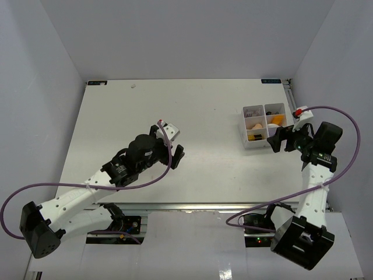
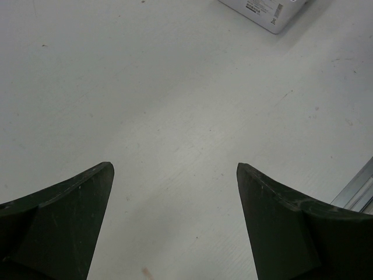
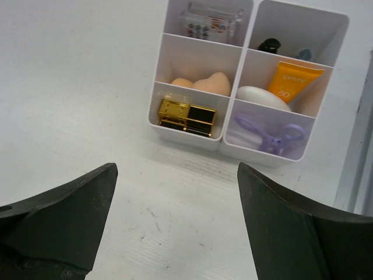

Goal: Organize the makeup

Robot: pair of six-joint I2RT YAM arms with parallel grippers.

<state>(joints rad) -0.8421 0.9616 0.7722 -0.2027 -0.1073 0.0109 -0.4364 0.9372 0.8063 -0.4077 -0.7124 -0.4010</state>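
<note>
I hold my right gripper (image 3: 175,169), spread and empty, just near of the tray (image 3: 180,140), the makeup (image 3: 294,81) lying in its compartments straight ahead, while my left gripper (image 2: 175,166), spread too, hangs well away left

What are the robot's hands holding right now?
Nothing. The left gripper and the right gripper are both open and empty.

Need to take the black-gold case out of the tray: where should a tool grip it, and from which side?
Probably from straight above, pinching the black-gold case across its narrow width near the middle. It lies flat with tray walls close around it, blocking any sideways approach.
</note>
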